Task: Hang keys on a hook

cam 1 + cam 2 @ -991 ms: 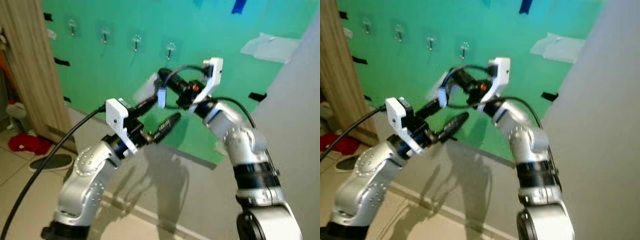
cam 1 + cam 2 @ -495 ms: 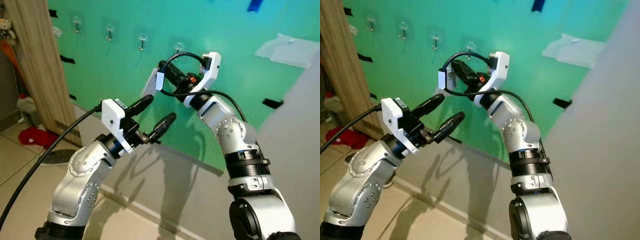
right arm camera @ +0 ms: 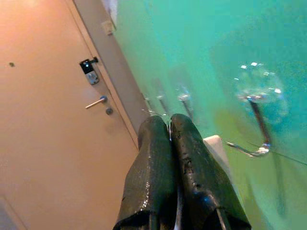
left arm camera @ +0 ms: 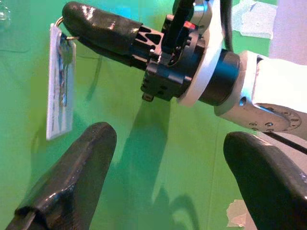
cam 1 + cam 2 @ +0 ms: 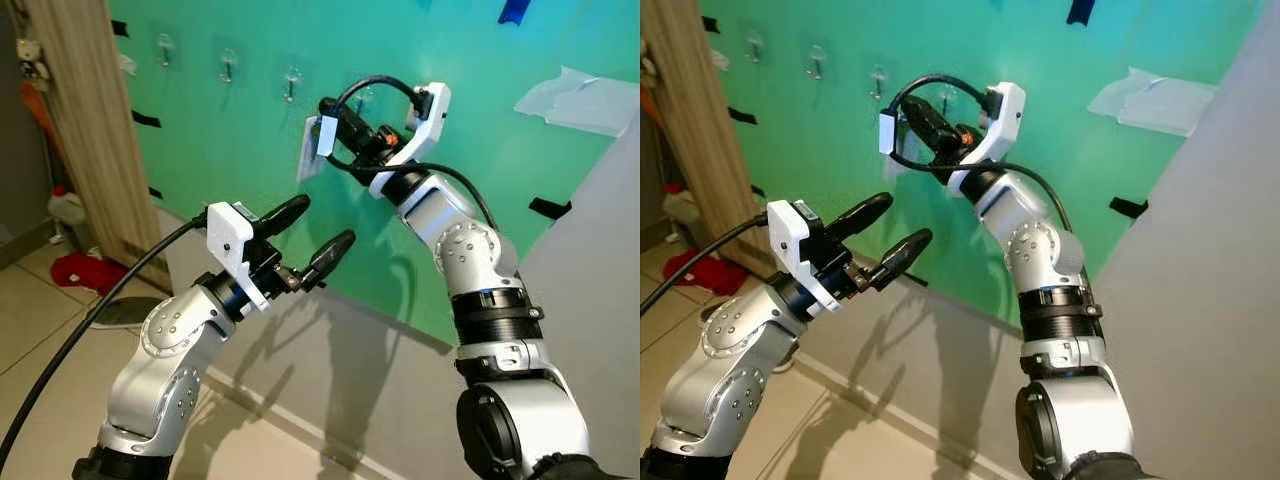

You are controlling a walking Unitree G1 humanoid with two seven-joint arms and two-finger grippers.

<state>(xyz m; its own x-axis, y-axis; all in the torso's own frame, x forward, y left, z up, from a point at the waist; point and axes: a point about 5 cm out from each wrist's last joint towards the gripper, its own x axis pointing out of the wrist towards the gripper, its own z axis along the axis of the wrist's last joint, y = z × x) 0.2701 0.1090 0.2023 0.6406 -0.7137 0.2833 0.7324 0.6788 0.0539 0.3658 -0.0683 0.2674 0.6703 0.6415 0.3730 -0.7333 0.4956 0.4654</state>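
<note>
Here the keys hang on a ring with a white tag, pinched at the tips of the right hand, whose two black fingers are clenched together on the ring. The tag dangles flat against the green wall, just beside and slightly below a clear-backed metal hook; the ring is near the hook's curled end but not on it. This hook is the rightmost of a row of four hooks running along the upper part of the wall. The right arm reaches up and across from the robot's right side, a black cable looping over its wrist. Lower and nearer, the left hand is raised in front of the wall with its fingers spread apart and holding nothing, pointing up toward the tag. A wooden panel stands at the wall's left edge, with a red cloth on the tiled floor beside it. The right wrist view also takes in a beige door with a handle.
</note>
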